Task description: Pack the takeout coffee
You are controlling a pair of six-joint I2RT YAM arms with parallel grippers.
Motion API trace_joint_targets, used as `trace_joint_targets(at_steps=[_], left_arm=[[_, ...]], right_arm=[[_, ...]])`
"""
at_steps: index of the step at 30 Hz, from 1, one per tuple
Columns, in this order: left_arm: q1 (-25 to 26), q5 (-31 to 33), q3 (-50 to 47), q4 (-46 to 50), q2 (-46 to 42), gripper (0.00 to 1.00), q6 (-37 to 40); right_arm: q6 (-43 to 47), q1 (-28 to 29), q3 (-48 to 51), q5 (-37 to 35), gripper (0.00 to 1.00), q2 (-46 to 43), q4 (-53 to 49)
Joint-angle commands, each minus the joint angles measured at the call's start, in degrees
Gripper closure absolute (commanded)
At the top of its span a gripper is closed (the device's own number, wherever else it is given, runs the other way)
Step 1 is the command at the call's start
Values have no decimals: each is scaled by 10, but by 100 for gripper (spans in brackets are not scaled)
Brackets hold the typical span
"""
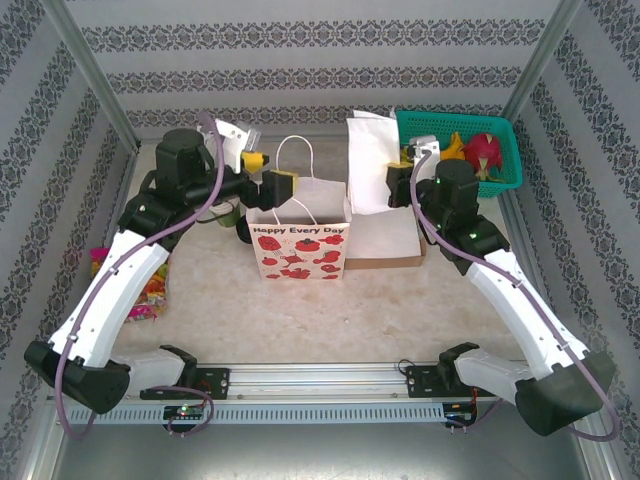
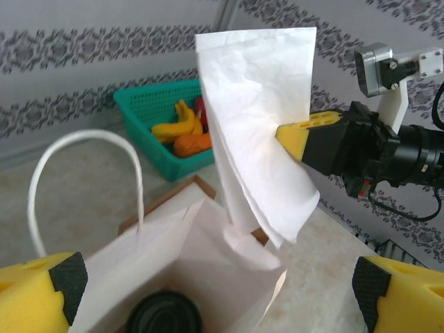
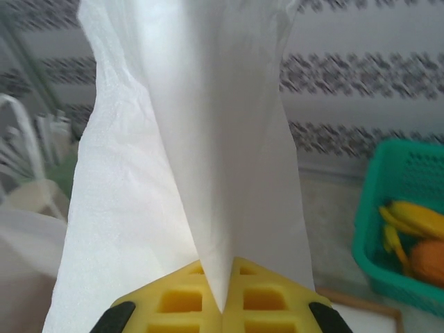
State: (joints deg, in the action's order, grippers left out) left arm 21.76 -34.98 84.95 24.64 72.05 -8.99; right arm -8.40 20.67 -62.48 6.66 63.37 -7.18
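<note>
The left tool point(image 2: 220, 291) stands at its widest with nothing between its jaws, poised over the mouth of the white paper bag printed with red strawberries point(image 1: 300, 252) on the pale bench point(image 1: 300, 320). The right tool point(image 3: 220, 305) is pinched tight on a creased white paper sheet point(image 3: 187, 139) that stands upright near the bag's mouth. The takeout coffee with its round black plastic lid point(image 2: 164, 316) sits deep inside the bag, lid facing up, long axis vertical, body hidden.

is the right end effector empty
No, the right end effector is shut on a sheet of white paper that stands up above it.
</note>
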Motion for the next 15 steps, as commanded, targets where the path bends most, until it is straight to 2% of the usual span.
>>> trace_joint_targets(at_steps=[1, 3, 7, 11, 15], left_arm=[[12, -16, 50, -21, 35, 0, 34], [16, -15, 77, -21, 58, 0, 45], [16, -78, 120, -23, 93, 0, 113], [16, -121, 141, -39, 111, 0, 152], [15, -138, 146, -42, 118, 0, 184]], right_arm=[[24, 17, -42, 73, 100, -1, 37], [33, 28, -58, 98, 100, 6, 40], [51, 44, -87, 158, 100, 25, 34], [71, 59, -104, 184, 100, 35, 23], [81, 61, -109, 245, 100, 37, 19]])
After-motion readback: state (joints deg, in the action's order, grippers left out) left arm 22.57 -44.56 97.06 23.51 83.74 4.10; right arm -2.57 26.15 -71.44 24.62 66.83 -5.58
